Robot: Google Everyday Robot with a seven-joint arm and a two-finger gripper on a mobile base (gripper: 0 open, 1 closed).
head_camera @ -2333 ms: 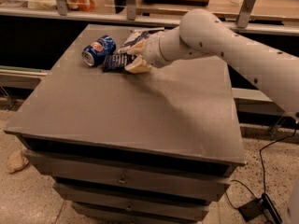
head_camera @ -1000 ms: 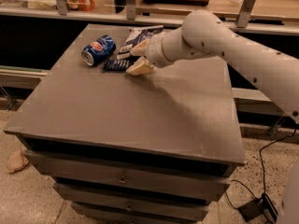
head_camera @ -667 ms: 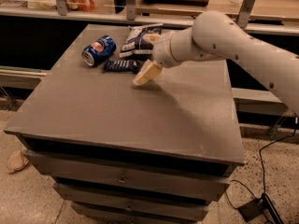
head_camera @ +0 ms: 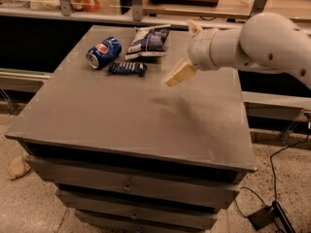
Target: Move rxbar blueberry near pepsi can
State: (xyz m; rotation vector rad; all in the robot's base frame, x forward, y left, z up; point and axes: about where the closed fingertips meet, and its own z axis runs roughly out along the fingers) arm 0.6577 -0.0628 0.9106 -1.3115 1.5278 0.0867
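The rxbar blueberry lies flat on the gray surface, just beside the pepsi can, which lies on its side. A blue-and-white chip bag sits behind the bar. The gripper hangs to the right, jaws apart, holding nothing.

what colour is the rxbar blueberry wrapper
Dark navy with white text on the rxbar blueberry, camera view; the gripper hovers to its right.
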